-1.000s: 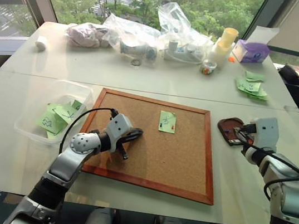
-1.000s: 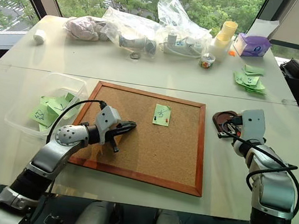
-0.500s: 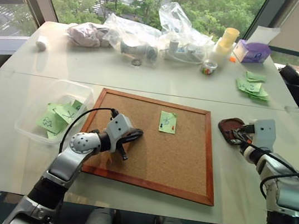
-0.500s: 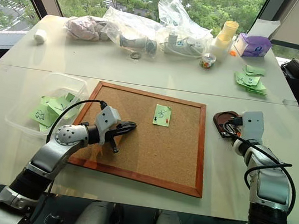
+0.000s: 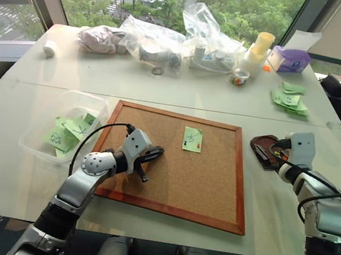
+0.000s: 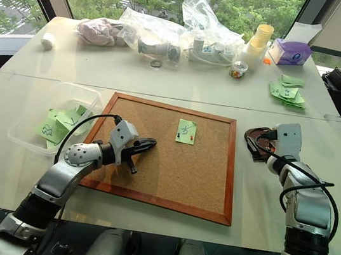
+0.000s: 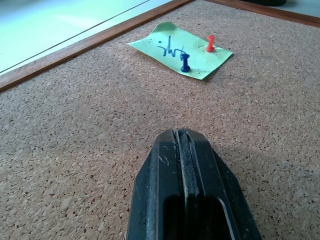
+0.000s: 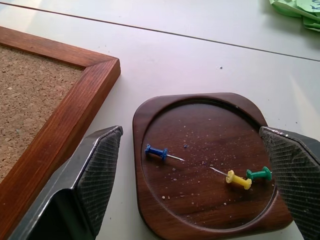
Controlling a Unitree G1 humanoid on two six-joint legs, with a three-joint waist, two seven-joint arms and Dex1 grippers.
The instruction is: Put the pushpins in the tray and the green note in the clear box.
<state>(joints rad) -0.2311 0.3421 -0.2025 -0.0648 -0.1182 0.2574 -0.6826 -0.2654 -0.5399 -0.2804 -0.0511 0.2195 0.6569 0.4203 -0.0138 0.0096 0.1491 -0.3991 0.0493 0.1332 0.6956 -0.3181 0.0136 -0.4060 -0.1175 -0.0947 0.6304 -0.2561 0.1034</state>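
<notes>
Wood-framed cork board (image 5: 177, 167) is lying on the white surface (image 5: 182, 91). Light-green paper note (image 7: 181, 49), pinned by red pushpin (image 7: 210, 44) and dark-blue pushpin (image 7: 185, 63), is lying beyond the left gripper (image 7: 187, 165), jaws pressed together. Right gripper (image 8: 200, 175), jaws spread, is straddling the brown wooden tray (image 8: 200, 200) holding blue, yellow and green pins.

A green note (image 5: 192, 138) lies pinned on the cork board (image 5: 173, 192). The left gripper (image 5: 156, 153) rests over the board, fingers together. The right gripper (image 5: 277, 153) hovers at the brown tray (image 5: 259, 143). A clear box (image 5: 45, 147) holds green slips.

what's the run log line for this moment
right gripper: open over tray | left gripper: shut | green note: pinned
</notes>
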